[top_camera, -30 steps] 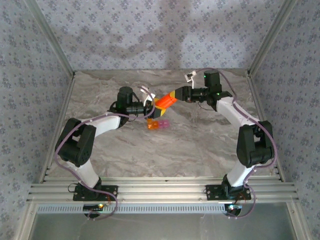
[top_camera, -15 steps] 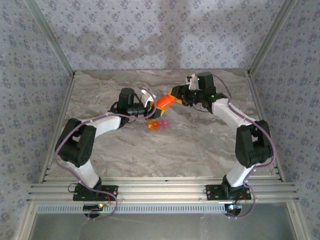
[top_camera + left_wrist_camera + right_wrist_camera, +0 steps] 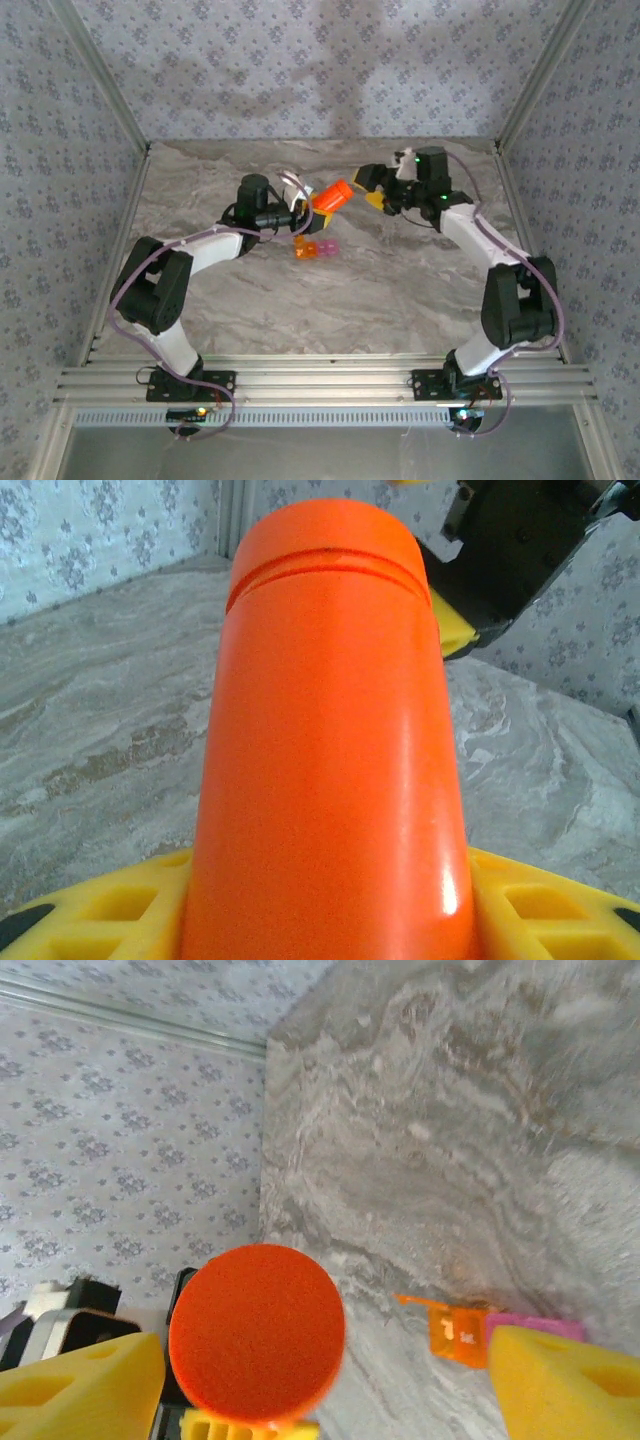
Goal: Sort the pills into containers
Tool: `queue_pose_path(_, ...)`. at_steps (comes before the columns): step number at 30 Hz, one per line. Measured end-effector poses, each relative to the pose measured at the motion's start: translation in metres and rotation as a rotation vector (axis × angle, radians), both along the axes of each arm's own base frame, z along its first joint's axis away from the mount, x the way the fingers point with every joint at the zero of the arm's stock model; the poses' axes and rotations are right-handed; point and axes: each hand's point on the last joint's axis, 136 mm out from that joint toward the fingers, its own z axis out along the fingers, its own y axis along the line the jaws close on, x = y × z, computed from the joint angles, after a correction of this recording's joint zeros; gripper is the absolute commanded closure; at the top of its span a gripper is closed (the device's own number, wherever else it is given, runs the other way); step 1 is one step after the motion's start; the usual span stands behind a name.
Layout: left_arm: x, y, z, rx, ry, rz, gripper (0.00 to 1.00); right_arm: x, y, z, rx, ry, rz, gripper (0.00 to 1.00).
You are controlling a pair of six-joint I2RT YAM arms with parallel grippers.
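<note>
The containers [image 3: 318, 249], two tiny joined translucent plastic cubes, one orange and one pink, sit on the grey marbled counter [image 3: 400, 300] just below and in front of my left end effector [image 3: 306, 206], well apart from my right one.

What worries me on the left is the tall orange cylindrical plastic bottle [image 3: 332, 197] I am holding in the air, tilted, with its round orange cap [image 3: 256, 1332] pointing at my right end effector [image 3: 371, 188]. The cap looks seated. I grip the bottle by its lower body alone, so if it is twisted or pushed from the cap end I judge it could turn or slide in my grip and drop onto the cubes, knocking them aside. If the cap comes off at this tilt, I think pills could pour out fast and scatter on the counter, because the cubes are a very small target.

On the right, the risk is closing off-centre. From my right wrist the cap sits nearer one yellow pad [image 3: 80, 1385] than the other, so a squeeze might shove the bottle sideways rather than catch the cap.

My left end effector is pinching the bottle, its yellow pads against both sides. My right end effector is spread wide, the cap just short of its pads, touching neither, and it holds nothing.
</note>
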Motion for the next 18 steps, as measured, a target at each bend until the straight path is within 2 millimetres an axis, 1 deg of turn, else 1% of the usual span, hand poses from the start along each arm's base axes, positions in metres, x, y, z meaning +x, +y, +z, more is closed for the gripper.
queue_pose_path(2,0.0,0.0,0.004,-0.015,-0.006,-0.007,1.0,-0.002,-0.014,0.013,-0.008,-0.062,-0.008,0.09)
queue_pose_path(5,-0.002,0.001,0.008,-0.031,-0.003,-0.026,1.0,-0.005,-0.021,0.03,-0.015,-0.167,0.037,0.11)
queue_pose_path(7,-0.005,-0.001,0.009,-0.042,0.006,-0.047,1.0,-0.009,-0.018,0.033,-0.017,-0.22,0.09,0.12)
queue_pose_path(10,-0.01,-0.003,0.012,-0.054,0.02,-0.078,1.0,-0.01,-0.012,0.031,-0.029,-0.271,0.168,0.12)
queue_pose_path(15,-0.016,-0.005,0.017,-0.071,0.032,-0.118,1.0,-0.005,0.004,0.035,-0.045,-0.344,0.283,0.12)
queue_pose_path(18,-0.017,-0.006,0.02,-0.077,0.034,-0.132,1.0,-0.008,0.016,0.036,-0.047,-0.366,0.342,0.12)
